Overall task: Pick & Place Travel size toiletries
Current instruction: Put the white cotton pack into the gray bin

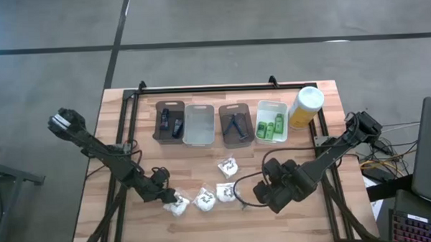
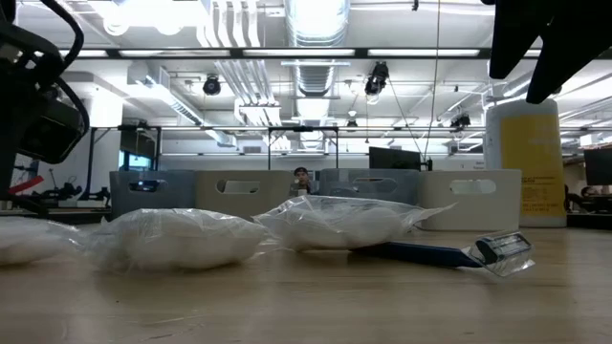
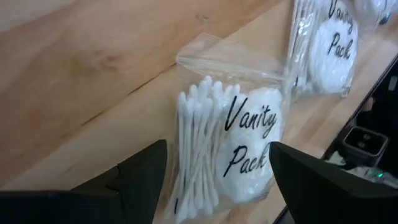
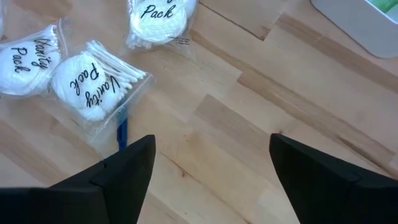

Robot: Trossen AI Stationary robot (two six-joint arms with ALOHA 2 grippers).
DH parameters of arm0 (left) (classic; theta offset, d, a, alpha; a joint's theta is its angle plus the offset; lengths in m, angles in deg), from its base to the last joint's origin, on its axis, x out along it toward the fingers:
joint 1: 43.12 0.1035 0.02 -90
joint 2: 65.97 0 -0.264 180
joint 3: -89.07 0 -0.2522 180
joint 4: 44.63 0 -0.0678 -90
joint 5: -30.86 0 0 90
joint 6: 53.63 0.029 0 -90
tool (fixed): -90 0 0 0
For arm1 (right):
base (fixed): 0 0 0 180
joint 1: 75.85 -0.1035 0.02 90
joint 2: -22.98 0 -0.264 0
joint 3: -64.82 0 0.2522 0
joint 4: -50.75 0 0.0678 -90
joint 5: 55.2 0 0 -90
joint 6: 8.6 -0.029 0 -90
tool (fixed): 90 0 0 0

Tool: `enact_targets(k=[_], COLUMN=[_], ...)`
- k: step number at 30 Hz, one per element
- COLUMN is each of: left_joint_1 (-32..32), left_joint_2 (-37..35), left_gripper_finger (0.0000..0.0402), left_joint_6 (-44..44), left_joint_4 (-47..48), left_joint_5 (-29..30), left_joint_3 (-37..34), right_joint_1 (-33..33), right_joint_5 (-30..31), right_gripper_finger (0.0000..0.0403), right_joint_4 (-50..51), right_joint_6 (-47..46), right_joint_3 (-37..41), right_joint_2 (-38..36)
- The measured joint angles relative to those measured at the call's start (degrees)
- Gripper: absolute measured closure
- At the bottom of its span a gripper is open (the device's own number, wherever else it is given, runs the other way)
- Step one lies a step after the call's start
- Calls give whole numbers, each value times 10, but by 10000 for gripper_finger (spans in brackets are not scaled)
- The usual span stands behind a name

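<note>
The left gripper (image 3: 214, 171) hangs spread wide directly over the leftmost white packet (image 1: 178, 205), holding nothing. Three more packets (image 1: 205, 200) lie to its right along the near table (image 1: 89, 211), one resting over a blue stick (image 4: 122, 132). The right gripper (image 4: 211, 165) hovers agape and empty beside them, over bare wood.

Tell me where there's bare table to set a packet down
Bare wood lies between the tray row and the upper vanity packet, and along the front edge of the table. It is crowded where three packets sit between the open left gripper and the open right gripper.
</note>
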Motion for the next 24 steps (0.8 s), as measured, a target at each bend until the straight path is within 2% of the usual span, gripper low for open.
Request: enact_targets(k=[6, 10, 15, 18, 24], left_joint_1=[4, 18, 28, 29, 30], left_joint_2=[-17, -15, 6, 23, 61], left_gripper_finger=[115, 115, 115, 115, 115], left_joint_6=[64, 90, 140, 156, 191], left_joint_4=[7, 33, 28, 1, -114], left_joint_5=[-3, 31, 14, 12, -1], left_joint_3=[2, 1, 1, 0, -1], right_joint_1=[4, 9, 15, 19, 29], right_joint_5=[-2, -3, -5, -7, -8], right_gripper_finger=[109, 113, 118, 114, 101], right_joint_4=[0, 0, -4, -13, -13], right_joint_6=[0, 0, 3, 10, 16], right_joint_3=[0, 0, 0, 0, 0], right_joint_2=[0, 0, 0, 0, 0])
